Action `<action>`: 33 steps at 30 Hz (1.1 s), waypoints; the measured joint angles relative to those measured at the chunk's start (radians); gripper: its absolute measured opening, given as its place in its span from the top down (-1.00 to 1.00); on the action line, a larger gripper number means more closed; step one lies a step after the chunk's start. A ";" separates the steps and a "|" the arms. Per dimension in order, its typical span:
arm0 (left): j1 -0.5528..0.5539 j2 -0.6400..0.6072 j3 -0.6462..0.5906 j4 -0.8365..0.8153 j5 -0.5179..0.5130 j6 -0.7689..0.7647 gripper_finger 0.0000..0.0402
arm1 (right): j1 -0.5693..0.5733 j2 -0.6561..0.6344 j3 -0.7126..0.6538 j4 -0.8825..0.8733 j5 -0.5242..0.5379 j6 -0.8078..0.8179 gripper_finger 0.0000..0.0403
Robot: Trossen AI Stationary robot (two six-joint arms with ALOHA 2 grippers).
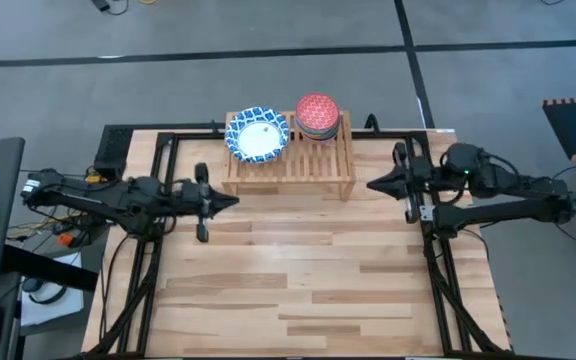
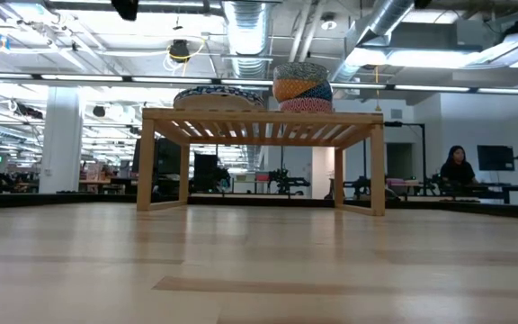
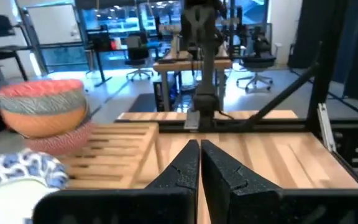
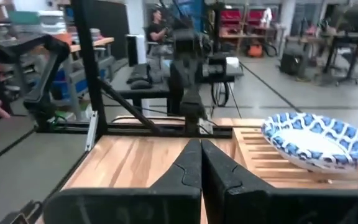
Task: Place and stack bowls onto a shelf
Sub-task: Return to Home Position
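The light-wood shelf stands on short legs at the table's far middle. On its slatted top rests a stack of wide white bowls with blue patterned rims, on the left half. Beside it stands a stack of small deep bowls, red one uppermost. The low view shows both stacks on the shelf: the wide ones and the small ones. My left gripper is shut, near the shelf's front left corner. My right gripper is shut, just right of the shelf. Neither holds anything.
The plank tabletop stretches in front of the shelf. Black frame rails run along the table's sides. A person sits in the room far behind the table.
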 joint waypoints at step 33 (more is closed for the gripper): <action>0.098 -0.541 -0.491 0.173 0.047 0.035 1.00 | -0.074 -0.595 -0.678 0.388 0.048 0.057 0.90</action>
